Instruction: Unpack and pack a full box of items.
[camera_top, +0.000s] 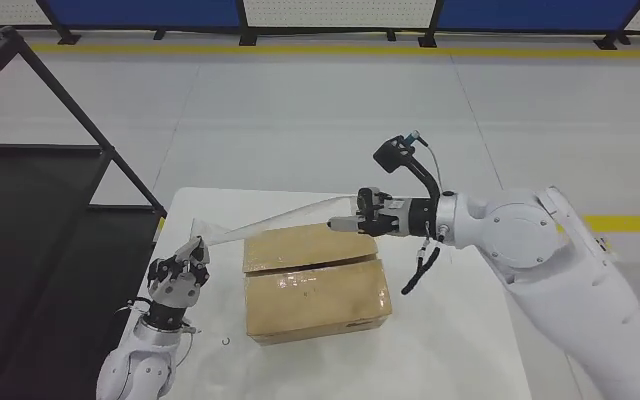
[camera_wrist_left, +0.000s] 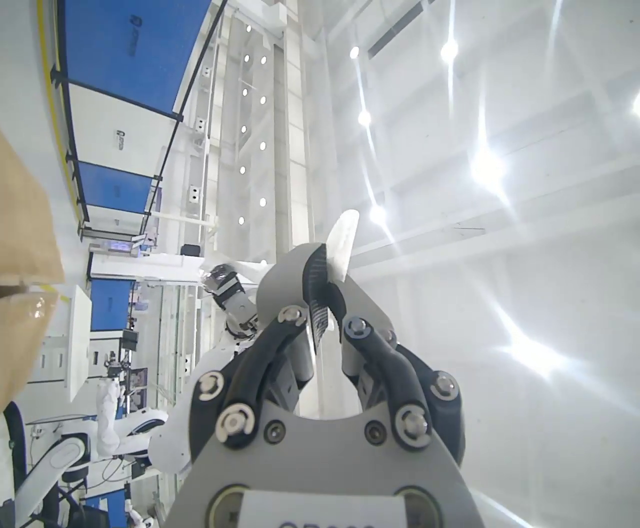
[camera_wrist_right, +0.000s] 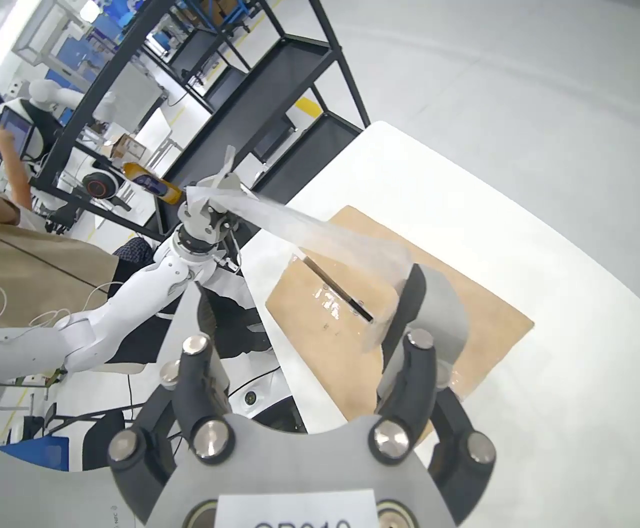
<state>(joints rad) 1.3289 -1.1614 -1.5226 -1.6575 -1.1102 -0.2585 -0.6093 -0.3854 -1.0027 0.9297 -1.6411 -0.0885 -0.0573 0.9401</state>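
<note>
left gripper (camera_wrist_left: 327, 285): nearest, over the table's near left corner; black ribbed pads on grey fingers, clenched on one end of the tape, whose tip sticks out past the fingertips.
tape (camera_wrist_right: 300, 227): clear, glossy, slightly crinkled strip, stretched in the air from the left gripper across to the right gripper, above the box's far left edge.
table (camera_top: 450, 340): white, smooth, rounded corners.
small ring (camera_top: 227, 341): tiny pale loop on the table, just beside the box's near left corner; too small to say what it is.
box (camera_top: 315, 295): plain brown cardboard, squat and rectangular, in the middle of the table; both top flaps down, so the contents are hidden.
seam (camera_top: 310, 265): dark slit where the flaps meet, slightly parted; a shiny patch of film beside it carries small marks, too small to read.
right gripper (camera_top: 345, 224): at the box's far edge, jaws spread.
finger (camera_wrist_right: 435, 305): rounded and grey, with the tape's end wrapped against it (it seems to cling there rather than be pinched).
rack (camera_top: 50, 240): black metal shelving, left of the table.
floor line (camera_top: 300, 48): yellow stripe on pale grey floor.
panels (camera_top: 140, 12): blue and white barriers, farthest back.
</note>
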